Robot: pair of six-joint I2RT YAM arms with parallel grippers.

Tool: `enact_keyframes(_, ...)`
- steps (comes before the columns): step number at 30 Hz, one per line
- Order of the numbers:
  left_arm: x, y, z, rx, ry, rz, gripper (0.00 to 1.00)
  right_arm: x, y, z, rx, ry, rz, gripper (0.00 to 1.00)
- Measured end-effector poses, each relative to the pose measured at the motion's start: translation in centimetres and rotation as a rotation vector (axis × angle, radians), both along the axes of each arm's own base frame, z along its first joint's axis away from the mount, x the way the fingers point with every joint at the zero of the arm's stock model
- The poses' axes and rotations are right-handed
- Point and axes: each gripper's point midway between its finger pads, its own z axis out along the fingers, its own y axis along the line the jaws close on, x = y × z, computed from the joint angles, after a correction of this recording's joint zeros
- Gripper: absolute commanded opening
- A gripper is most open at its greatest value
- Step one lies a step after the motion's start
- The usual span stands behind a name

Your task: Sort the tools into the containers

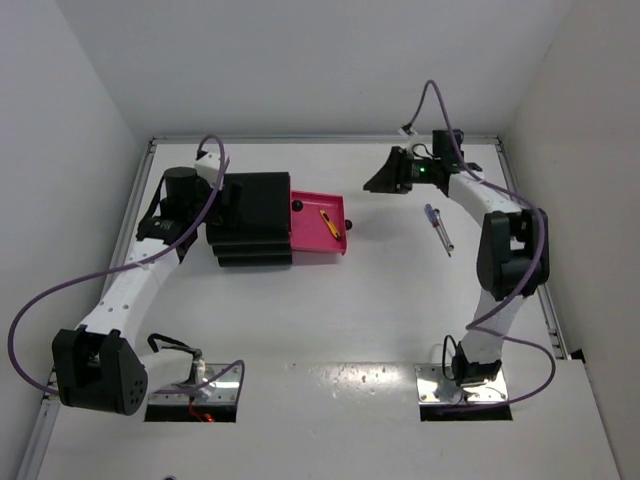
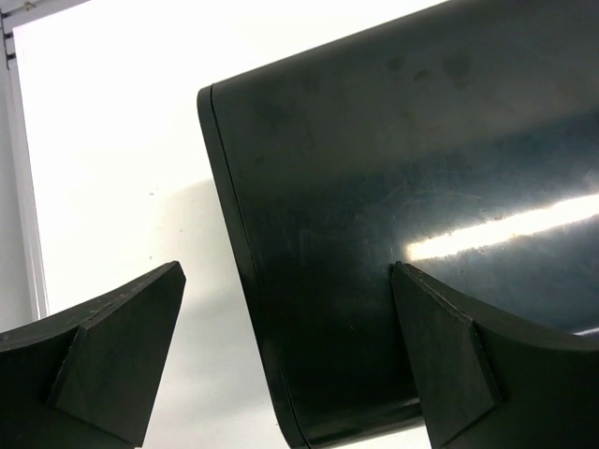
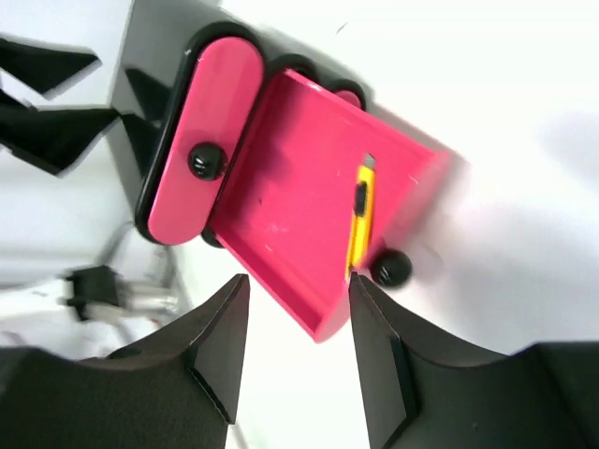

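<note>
Right gripper (image 3: 299, 285): parted, empty, held to the right of the open pink drawer (image 3: 290, 178). Yellow-and-black cutter (image 3: 360, 220): laid inside, just beyond its fingertips. Left gripper (image 2: 285, 271): spread astride the cabinet (image 2: 374, 168) corner. Deposit is judged done; the screwdriver (image 1: 438, 228), on the surface to the right of the right gripper, is to be fetched next.

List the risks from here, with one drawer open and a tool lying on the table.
The open drawer juts out near the right gripper; a low pass could knock it. The left gripper straddles the cabinet at its edge; moving sideways might shove it. The loose tool is thin and may slip when grasped.
</note>
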Motion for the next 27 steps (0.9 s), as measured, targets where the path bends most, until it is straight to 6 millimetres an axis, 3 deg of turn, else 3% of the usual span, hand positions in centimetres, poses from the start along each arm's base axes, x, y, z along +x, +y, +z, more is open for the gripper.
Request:
enact_keyframes(3, -0.2, 0.1, 0.0, -0.004, 0.011, 0.0, 1.0, -0.2, -2.1, -1.5, 0.098, 0.104, -0.029, 0.47)
enact_keyframes(11, -0.4, 0.2, -0.1, -0.005, 0.023, 0.003, 1.0, -3.0, -0.1, -7.6, 0.285, 0.398, 0.055, 0.51)
enact_keyframes(20, -0.5, 0.2, -0.1, -0.013, 0.028, 0.009, 1.0, -2.6, -0.2, -9.0, 0.332, 0.435, 0.061, 0.55)
enact_keyframes(27, -0.5, 0.2, -0.2, -0.017, 0.03, 0.011, 1.0, -2.8, -0.5, -12.1, 0.333, 0.501, 0.041, 0.55)
